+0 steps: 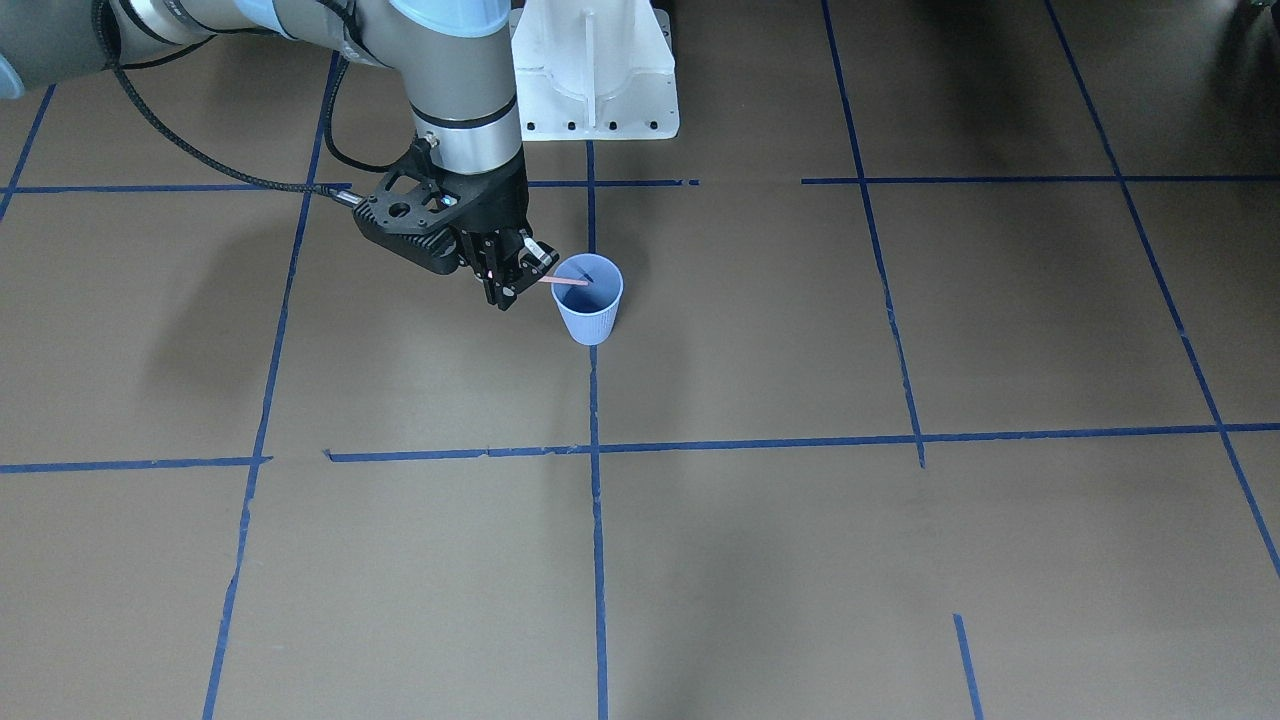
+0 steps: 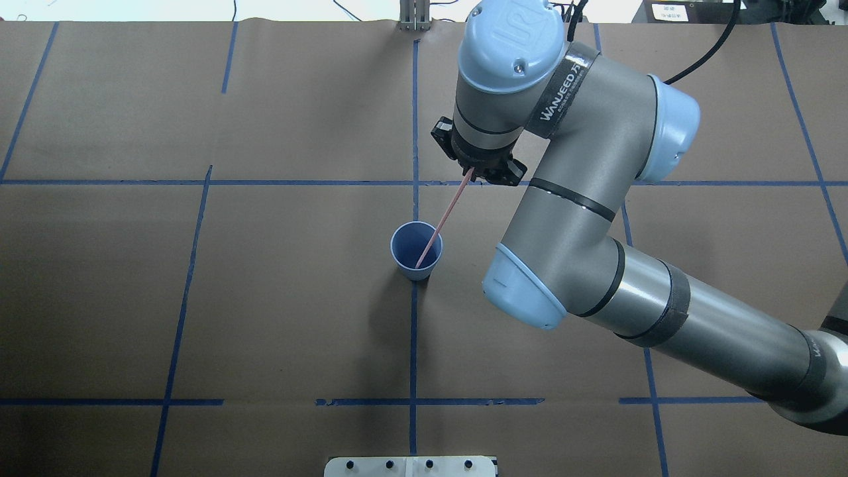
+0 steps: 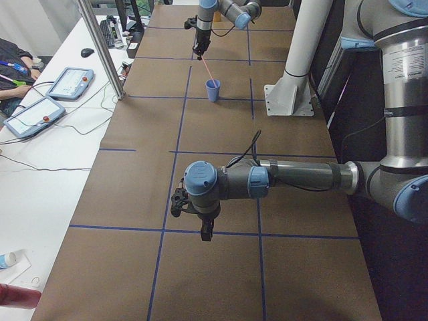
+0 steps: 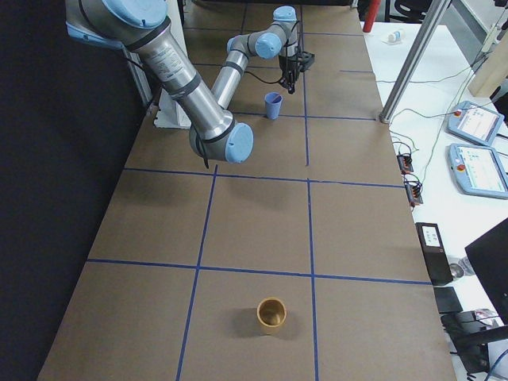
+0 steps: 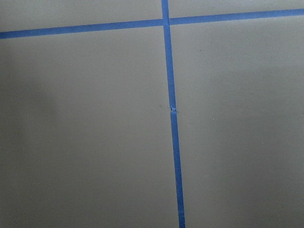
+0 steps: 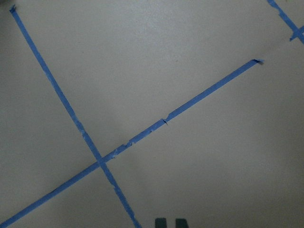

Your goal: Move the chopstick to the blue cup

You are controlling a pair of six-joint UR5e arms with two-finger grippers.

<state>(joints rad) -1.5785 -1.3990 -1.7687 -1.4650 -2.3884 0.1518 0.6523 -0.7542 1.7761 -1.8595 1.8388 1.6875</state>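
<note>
The blue cup (image 1: 590, 305) stands upright on the brown table on a tape line; it also shows in the overhead view (image 2: 416, 252). My right gripper (image 1: 515, 275) is shut on the top end of the thin pink chopstick (image 2: 442, 222), up and to one side of the cup. The stick is tilted, and its lower end is inside the cup's rim. Only one stick shows. My left gripper (image 3: 206, 231) points down over the table far from the cup, and I cannot tell whether it is open or shut.
The white robot pedestal (image 1: 595, 70) stands just behind the cup. A brown cup (image 4: 272, 314) stands at the table's far right end. Blue tape lines cross the table. A side bench with tablets (image 3: 70, 81) and cables runs along the operators' side.
</note>
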